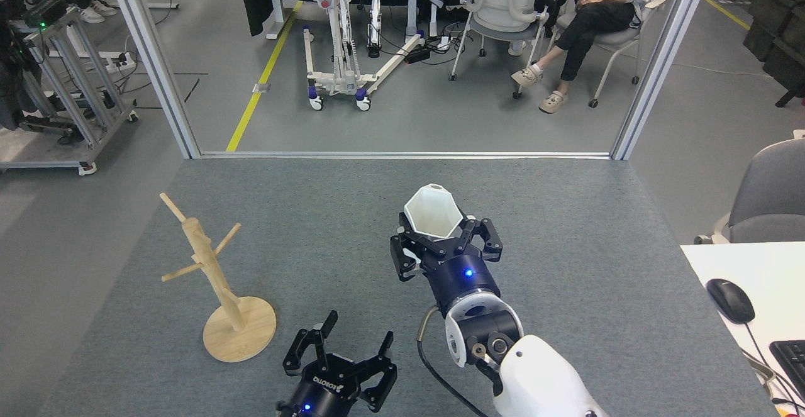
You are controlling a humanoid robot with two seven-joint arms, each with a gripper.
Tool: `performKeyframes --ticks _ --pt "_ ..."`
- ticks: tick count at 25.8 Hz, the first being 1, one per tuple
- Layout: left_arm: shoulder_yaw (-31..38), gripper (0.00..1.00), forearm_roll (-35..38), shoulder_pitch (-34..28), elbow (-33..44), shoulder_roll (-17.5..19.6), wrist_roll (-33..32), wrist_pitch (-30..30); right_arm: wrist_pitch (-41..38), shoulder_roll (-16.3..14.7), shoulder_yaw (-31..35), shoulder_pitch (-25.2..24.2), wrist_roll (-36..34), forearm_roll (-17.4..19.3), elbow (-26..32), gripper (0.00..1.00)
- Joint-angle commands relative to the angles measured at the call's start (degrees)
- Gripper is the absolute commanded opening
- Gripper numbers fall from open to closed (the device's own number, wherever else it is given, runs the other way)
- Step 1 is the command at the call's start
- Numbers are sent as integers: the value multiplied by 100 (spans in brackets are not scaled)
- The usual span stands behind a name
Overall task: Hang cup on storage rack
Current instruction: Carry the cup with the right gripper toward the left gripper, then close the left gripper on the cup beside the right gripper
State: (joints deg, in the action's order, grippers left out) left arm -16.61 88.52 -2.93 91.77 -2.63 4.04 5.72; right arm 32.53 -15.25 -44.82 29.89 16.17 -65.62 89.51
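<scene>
While the right gripper [434,231] clamps it, the cup [431,218] opens upward.

There is one white cup [433,214], inside the right gripper [444,247]. There is one wooden storage rack [217,282], off to the left of the left gripper [344,354]. That makes two grippers. I count four pegs on the rack. Far beyond the grippers sits one person [594,17]. One black mouse [729,300] lies right of the right gripper.
</scene>
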Motion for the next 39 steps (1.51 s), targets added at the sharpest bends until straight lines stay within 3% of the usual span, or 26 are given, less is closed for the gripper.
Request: performKeyframes --ticks 1,7,14,22,39 --pt "-185 95 -28 73 -54 -352 -70 -177 605 119 -379 263 387 5 -21 8" --pt "-281 95 -45 249 -71 -413 -202 -889 913 137 -519 360 774 14 -48 8" --pt "-475 95 -37 354 -185 -440 -615 -1179 1036 216 -511 474 791 31 -188 8" --pt "-519 95 -37 1242 -1038 -501 -624 -1196 1062 216 -510 615 1116 67 -232 9" --pt "-510 94 -133 2288 -1583 -519 -791 -1205 983 400 -537 975 1125 154 -856 11"
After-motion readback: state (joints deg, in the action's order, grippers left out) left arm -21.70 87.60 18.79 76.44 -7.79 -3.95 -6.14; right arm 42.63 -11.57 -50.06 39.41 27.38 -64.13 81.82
